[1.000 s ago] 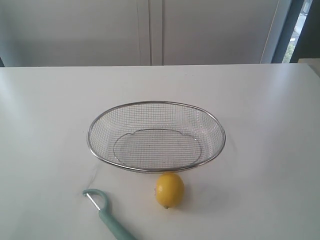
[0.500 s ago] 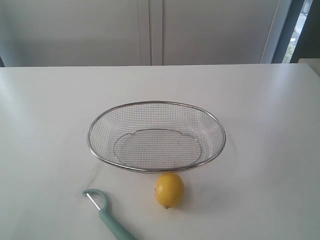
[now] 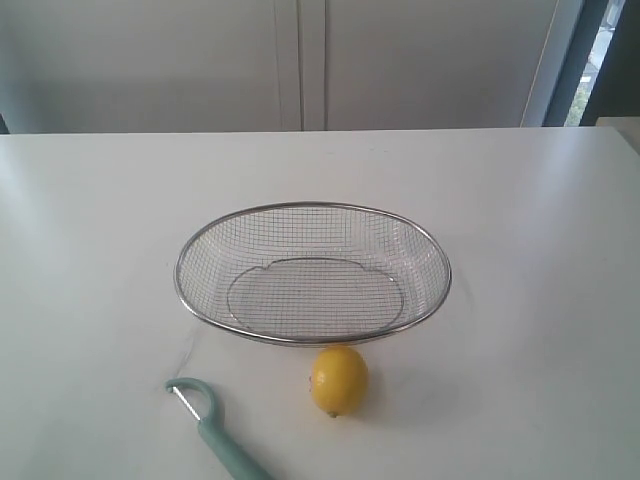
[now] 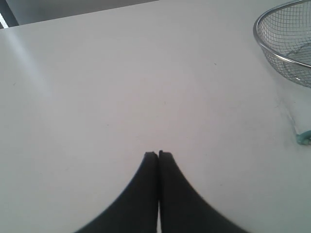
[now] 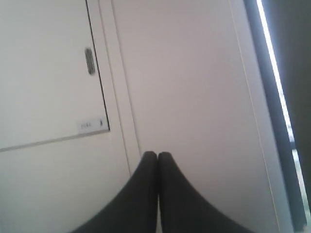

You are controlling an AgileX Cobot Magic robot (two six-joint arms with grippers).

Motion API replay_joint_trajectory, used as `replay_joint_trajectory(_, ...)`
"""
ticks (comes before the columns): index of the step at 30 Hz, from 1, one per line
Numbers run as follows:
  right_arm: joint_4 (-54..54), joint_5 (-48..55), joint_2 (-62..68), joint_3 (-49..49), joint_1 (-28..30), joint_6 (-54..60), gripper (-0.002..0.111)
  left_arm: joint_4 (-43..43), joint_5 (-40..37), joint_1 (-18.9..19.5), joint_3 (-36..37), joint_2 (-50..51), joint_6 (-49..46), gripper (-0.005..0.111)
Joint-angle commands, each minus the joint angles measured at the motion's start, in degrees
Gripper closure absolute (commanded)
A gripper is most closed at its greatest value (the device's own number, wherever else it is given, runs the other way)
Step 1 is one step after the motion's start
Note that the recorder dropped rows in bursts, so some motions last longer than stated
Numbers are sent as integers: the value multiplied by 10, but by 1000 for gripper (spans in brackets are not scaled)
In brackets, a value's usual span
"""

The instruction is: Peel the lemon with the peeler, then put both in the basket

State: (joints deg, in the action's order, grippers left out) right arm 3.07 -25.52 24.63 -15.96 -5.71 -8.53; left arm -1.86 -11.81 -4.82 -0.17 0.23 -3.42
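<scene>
Exterior view: a white table carries the basket, lemon and peeler, with pale cabinet doors behind it.
Basket: an oval of silver wire mesh with a thick rim, upright near the middle of the table.
Lemon: on the table just in front of the basket's near rim and outside it. Whether it touches the rim I cannot tell. The skin is plain yellow all over, with the small nub towards the near edge.
Peeler: flat on the table to the left of the lemon and apart from it, also outside the basket. The hooked head with its thin blade points towards the basket, and the teal handle is cut off by the picture's edge.
Left fingers: black, pressed together down to the tips, with nothing between them. They are over bare table, well apart from the basket rim. A sliver of the teal peeler shows at the picture's edge.
Right fingers: black, pressed together, gripping nothing. They face a pale cabinet door with a small dark handle and a little label.
</scene>
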Motion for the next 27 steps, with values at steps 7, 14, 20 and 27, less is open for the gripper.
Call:
replay_joint_trajectory(7,-1,399,175,-153,-1,-7,108,0,-2,1,2,-2,4,107)
replay_joint_trajectory(14,12,577,282,-248,-19,24,108,0,-2,1,2,-2,4,107)
replay_joint_trajectory(20,59,599,331,-288,-77,73,108,0,-2,1,2,-2,4,107)
replay_joint_trajectory(27,59,603,385,-323,-146,73,108,0,-2,1,2,-2,4,107)
